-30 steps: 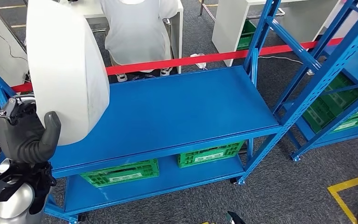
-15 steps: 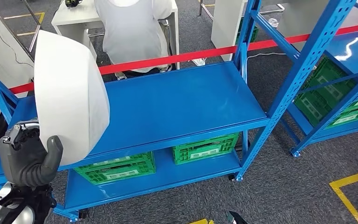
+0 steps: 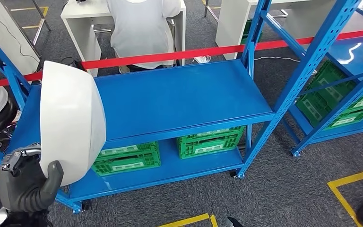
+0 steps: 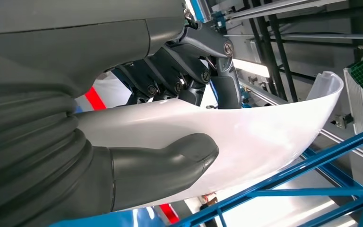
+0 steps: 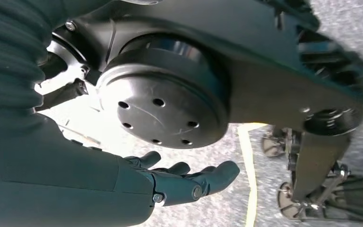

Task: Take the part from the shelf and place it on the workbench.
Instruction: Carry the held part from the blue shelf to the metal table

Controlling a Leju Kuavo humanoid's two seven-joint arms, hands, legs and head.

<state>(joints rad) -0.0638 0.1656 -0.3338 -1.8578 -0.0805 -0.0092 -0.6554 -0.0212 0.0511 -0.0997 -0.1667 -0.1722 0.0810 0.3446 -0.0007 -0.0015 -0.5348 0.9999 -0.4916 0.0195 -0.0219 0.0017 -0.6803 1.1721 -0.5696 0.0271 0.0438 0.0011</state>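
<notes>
Bright even light; glare patches on the blue shelf [image 3: 359, 49]; wrist views softly blurred.

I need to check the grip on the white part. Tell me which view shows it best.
The left wrist view: the left hand grips the white part with its thumb on one face and fingers on the other. The head view shows the whole part but hides the fingers. The right wrist view looks at the floor.

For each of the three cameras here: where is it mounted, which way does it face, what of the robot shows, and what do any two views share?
Head view: high on the body, facing forward and down at the blue shelf; left hand holds the white part.
Left wrist view: behind the left hand, looking along the white part.
Right wrist view: behind the empty right hand, facing the floor.
Shared: head and left wrist views both show the left hand and white part.
</notes>
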